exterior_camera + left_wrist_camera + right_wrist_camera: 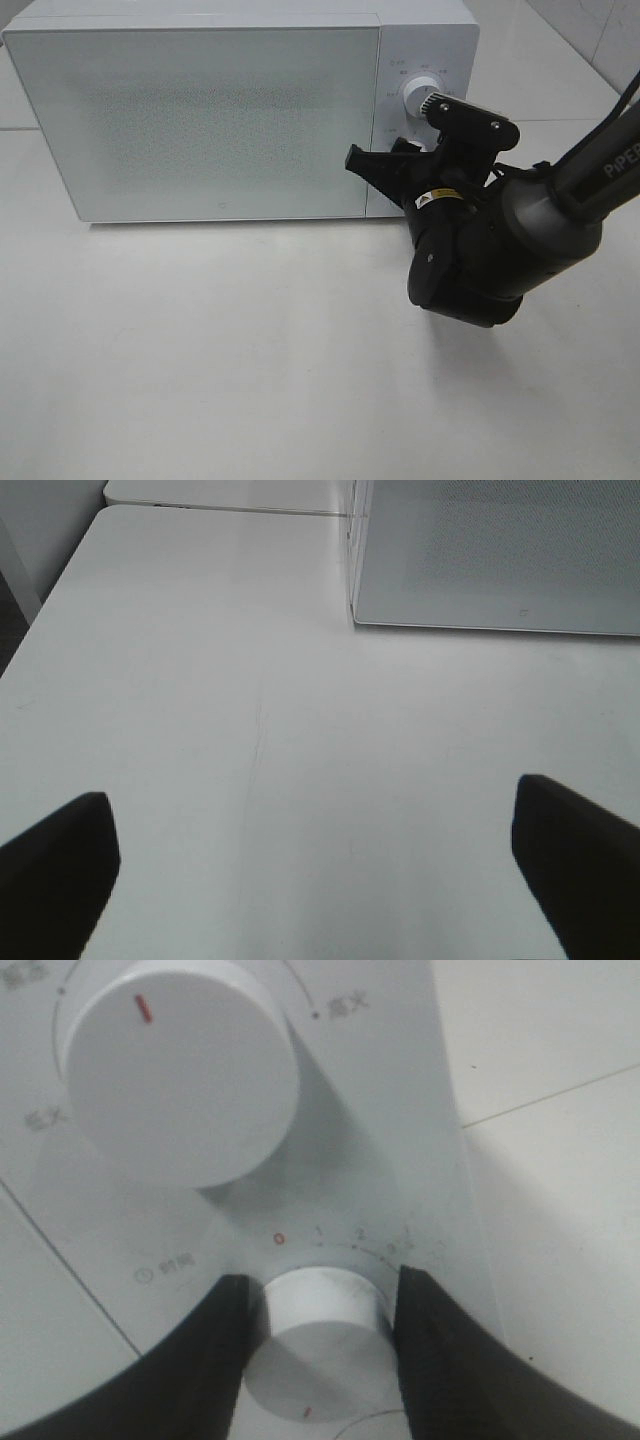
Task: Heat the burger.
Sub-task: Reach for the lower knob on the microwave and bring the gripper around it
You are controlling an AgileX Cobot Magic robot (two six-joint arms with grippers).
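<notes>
The right pincer point(320, 1332) squeezed the lower knob point(316, 1375) on the microwave point(200, 120), likely to start the heat, while the left pincer point(315, 875) waited wide apart over the counter point(200, 680); the burger was hidden, maybe inside.

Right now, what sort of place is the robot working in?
Probably a test bench staged as a kitchen counter: a white microwave stands on a plain white table, and the right gripper holds its timer knob.

Right claw point(322, 1295) matt black; knob point(320, 1350) smooth white plastic.
</notes>
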